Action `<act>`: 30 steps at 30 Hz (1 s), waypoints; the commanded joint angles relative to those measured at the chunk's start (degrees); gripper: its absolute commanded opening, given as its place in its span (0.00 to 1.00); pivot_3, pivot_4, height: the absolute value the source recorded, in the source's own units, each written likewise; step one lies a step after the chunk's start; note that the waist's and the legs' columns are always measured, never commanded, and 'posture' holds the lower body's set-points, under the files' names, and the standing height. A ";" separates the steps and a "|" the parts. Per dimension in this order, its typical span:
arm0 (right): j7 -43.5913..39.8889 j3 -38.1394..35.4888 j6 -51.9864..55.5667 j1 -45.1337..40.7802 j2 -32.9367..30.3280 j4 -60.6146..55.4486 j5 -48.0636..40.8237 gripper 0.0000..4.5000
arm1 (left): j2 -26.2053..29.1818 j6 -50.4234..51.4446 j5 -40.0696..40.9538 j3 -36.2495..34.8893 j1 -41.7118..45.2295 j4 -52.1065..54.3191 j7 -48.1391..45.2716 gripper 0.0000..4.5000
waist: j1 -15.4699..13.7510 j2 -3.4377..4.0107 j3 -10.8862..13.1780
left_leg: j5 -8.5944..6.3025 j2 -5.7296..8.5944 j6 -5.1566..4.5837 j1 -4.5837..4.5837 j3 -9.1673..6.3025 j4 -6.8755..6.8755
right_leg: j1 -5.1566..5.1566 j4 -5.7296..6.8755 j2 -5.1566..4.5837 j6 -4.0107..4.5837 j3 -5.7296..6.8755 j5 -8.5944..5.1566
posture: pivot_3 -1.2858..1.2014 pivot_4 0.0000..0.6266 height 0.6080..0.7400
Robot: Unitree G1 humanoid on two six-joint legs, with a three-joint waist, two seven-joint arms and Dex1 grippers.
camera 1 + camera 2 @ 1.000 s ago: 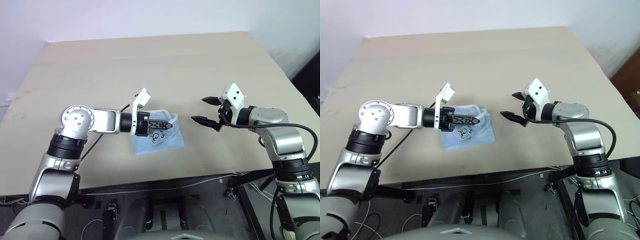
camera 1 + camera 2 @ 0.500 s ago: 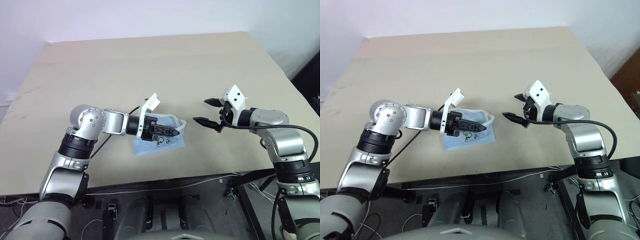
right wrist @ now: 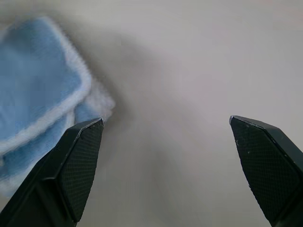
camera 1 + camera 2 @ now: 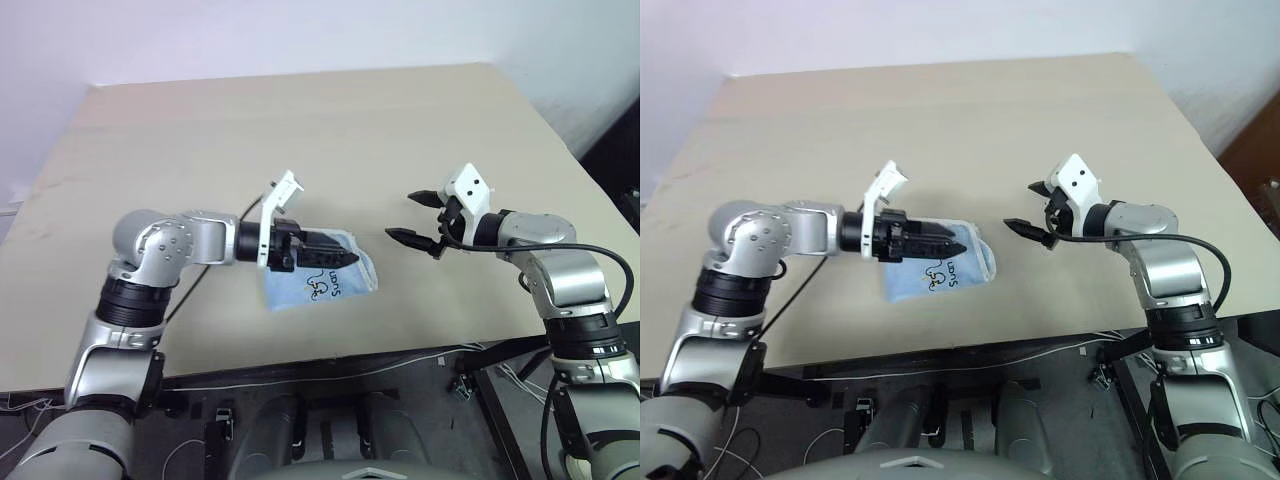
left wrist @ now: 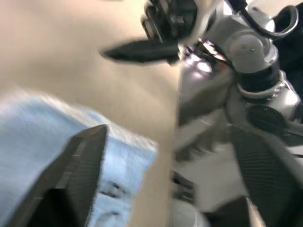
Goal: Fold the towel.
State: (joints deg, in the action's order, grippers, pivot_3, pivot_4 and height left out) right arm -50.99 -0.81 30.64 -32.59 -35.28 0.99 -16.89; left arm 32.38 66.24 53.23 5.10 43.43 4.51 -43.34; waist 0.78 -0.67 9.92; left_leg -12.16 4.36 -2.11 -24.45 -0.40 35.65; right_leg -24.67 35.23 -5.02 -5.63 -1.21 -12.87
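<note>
The towel (image 4: 322,283) lies folded into a small bundle near the front edge of the desk (image 4: 300,130), its dark printed mark facing up. The left end effector (image 4: 340,257) hovers over it, hiding the towel's far edge; its fingers stand wide apart. The right end effector (image 4: 412,218), also wide open and empty, hangs near the towel's right side.

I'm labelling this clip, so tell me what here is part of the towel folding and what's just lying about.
Part of the job:
- towel, folded small, lying flat
- left hand, open over the towel
- right hand, open, off to the towel's side, apart from it

Just there:
- table
- cables under its near edge
</note>
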 commanded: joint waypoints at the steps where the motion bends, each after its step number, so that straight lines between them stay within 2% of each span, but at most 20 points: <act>1: 0.03 -3.43 4.13 -2.22 2.18 -4.18 -6.87 0.96 | -0.09 -18.33 -6.77 -5.90 -1.62 1.08 -5.15 1.00 | -0.14 0.01 0.00 | 0.00 0.00 0.00 0.00 0.00 0.00 | 0.00 0.00 0.00 0.00 0.01 0.00 | 0.52 0.24 1.00; 3: -0.96 -2.73 6.51 -1.36 3.00 -7.30 -9.72 0.87 | 0.34 -22.53 -9.42 -7.78 -2.64 -0.61 -4.79 1.00 | -0.17 0.00 0.00 | 0.00 0.00 0.00 -0.02 0.00 -0.02 | 0.00 -0.04 -0.01 0.01 0.02 0.00 | 0.52 0.24 1.00; 6: -0.54 -1.88 9.36 -0.61 5.10 -10.03 -12.99 0.66 | 2.87 -24.19 -11.11 -8.18 -6.66 0.49 -7.23 0.87 | -0.05 0.01 -0.01 | -0.03 0.00 -0.04 -0.03 0.00 -0.03 | 0.00 -0.07 -0.03 0.00 0.01 0.00 | 0.52 0.24 1.00; 9: 1.34 -1.71 11.91 -0.85 7.71 -10.90 -15.34 0.43 | 6.39 -22.86 -8.23 -8.39 -12.69 5.23 -13.40 0.65 | 0.15 0.01 -0.01 | -0.04 0.00 -0.07 -0.03 0.00 -0.08 | -0.03 -0.06 -0.03 0.00 -0.02 0.01 | 0.52 0.24 1.00; 14: 3.27 -0.08 13.33 0.22 10.82 -10.94 -16.43 0.04 | 6.16 -23.89 -7.57 -10.13 -18.68 9.07 -13.23 0.27 | -0.21 0.00 -0.01 | -0.05 0.00 -0.07 -0.05 -0.02 -0.06 | -0.02 -0.06 -0.08 0.13 0.01 -0.07 | 0.52 0.24 1.00; 15: 3.53 0.05 13.42 0.34 11.17 -10.70 -16.60 0.00 | 5.84 -24.23 -7.81 -10.10 -19.24 9.40 -13.06 0.20 | -0.18 0.00 -0.01 | -0.05 0.00 -0.07 -0.05 -0.01 -0.04 | -0.01 -0.06 -0.08 0.14 0.01 -0.07 | 0.52 0.24 1.00; 17: 4.40 2.24 12.56 0.99 12.19 -8.90 -14.68 0.00 | 5.59 -26.81 -11.39 -7.33 -20.78 10.08 -13.34 0.04 | -0.08 0.01 -0.01 | -0.05 0.00 -0.08 -0.05 -0.01 -0.02 | 0.01 -0.06 -0.08 0.14 0.01 -0.07 | 0.52 0.24 1.00; 18: 4.53 3.73 11.89 1.46 12.35 -8.34 -13.37 0.00 | 5.48 -28.14 -13.18 -5.78 -21.29 10.22 -13.67 0.01 | -0.05 0.02 -0.02 | -0.05 0.00 -0.08 -0.03 -0.01 -0.03 | 0.01 -0.06 -0.08 0.13 0.01 -0.07 | 0.52 0.24 1.00; 21: 5.36 5.93 10.73 1.95 13.78 -6.94 -11.83 0.00 | 3.93 -31.71 -17.52 -2.37 -21.32 8.34 -13.54 0.01 | -0.09 0.02 -0.02 | -0.05 0.00 -0.07 -0.01 -0.01 -0.06 | -0.01 -0.04 -0.06 0.13 0.01 -0.06 | 0.52 0.24 1.00; 24: 6.00 7.03 9.96 1.66 15.37 -5.24 -10.89 0.00 | 1.88 -33.38 -18.38 -1.21 -21.33 6.95 -14.52 0.01 | -0.01 0.02 -0.02 | -0.05 0.00 -0.07 -0.03 -0.01 -0.04 | -0.02 -0.03 -0.06 0.11 0.00 -0.05 | 0.52 0.24 1.00; 26: 5.37 10.70 7.79 2.72 15.46 -3.67 -7.77 0.00 | -0.35 -35.73 -20.04 -1.22 -21.36 3.31 -13.60 0.01 | -0.01 0.04 -0.03 | -0.05 0.00 -0.07 -0.03 -0.01 -0.03 | -0.02 -0.04 -0.05 0.03 0.01 -0.01 | 0.52 0.24 1.00; 30: 6.13 13.69 4.96 3.45 16.26 0.21 -3.83 0.00 | -0.65 -41.89 -26.49 2.16 -23.23 -2.03 -15.36 0.01 | 0.13 0.03 -0.04 | -0.04 0.00 -0.07 0.02 -0.01 -0.04 | -0.02 0.01 -0.02 0.02 0.04 0.00 | 0.52 0.24 1.00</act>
State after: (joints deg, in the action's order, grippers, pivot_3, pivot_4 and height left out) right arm -45.13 12.51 37.47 -28.97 -19.27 0.82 -22.06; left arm 31.50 27.16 29.04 6.29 20.98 3.39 -57.66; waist 0.91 -0.64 9.88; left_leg -12.20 4.36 -2.18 -24.43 -0.40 35.61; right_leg -24.69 35.24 -5.04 -5.62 -1.18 -12.87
